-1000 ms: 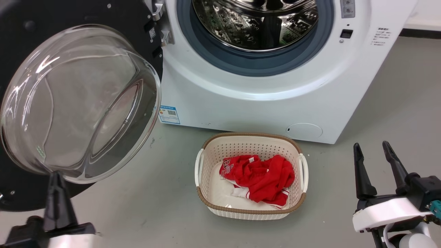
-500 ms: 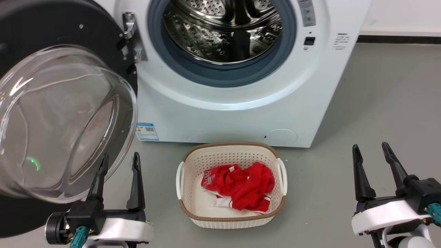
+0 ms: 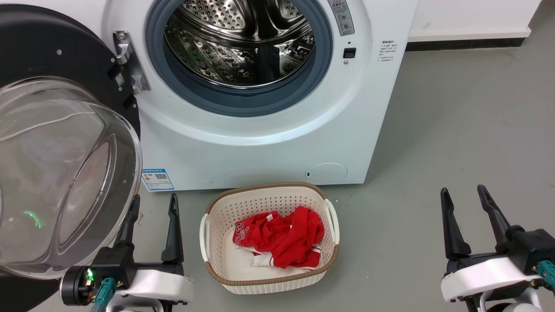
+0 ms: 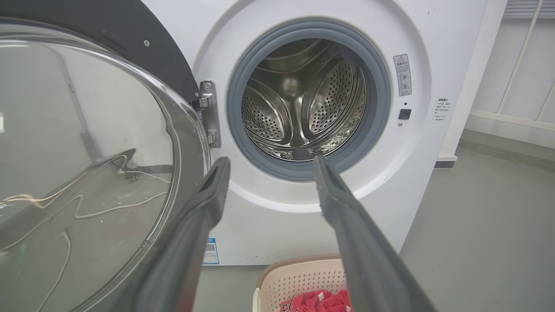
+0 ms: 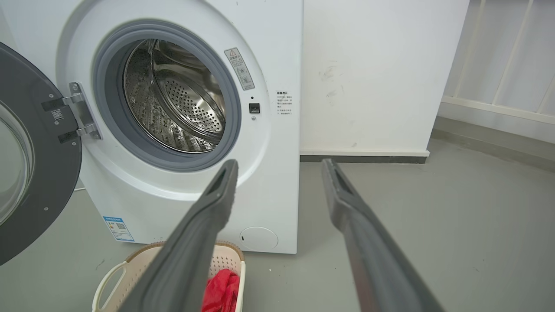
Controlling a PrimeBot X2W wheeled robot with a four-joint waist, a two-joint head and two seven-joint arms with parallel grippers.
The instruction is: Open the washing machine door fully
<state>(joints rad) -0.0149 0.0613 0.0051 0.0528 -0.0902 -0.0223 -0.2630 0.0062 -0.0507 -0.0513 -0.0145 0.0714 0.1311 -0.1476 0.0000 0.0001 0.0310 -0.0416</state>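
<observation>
Your washing machine door (image 3: 65,143) sits at 9 o'clock, rim just beside your left gripper (image 3: 155,197), claw wide. At 4 o'clock your right gripper (image 3: 461,190) is wide too, over grey floor (image 3: 433,130).

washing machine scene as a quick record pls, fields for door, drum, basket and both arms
door: washing machine door swung wide open to the head view's left, glass bowl facing the camera
drum: steel drum uncovered, looks empty
basket: laundry basket on the floor in front of the washing machine, red garment inside
left arm: left gripper open, holding nothing, one finger by the door's glass edge; contact unclear
right arm: right gripper open, holding nothing, apart from the machine
</observation>
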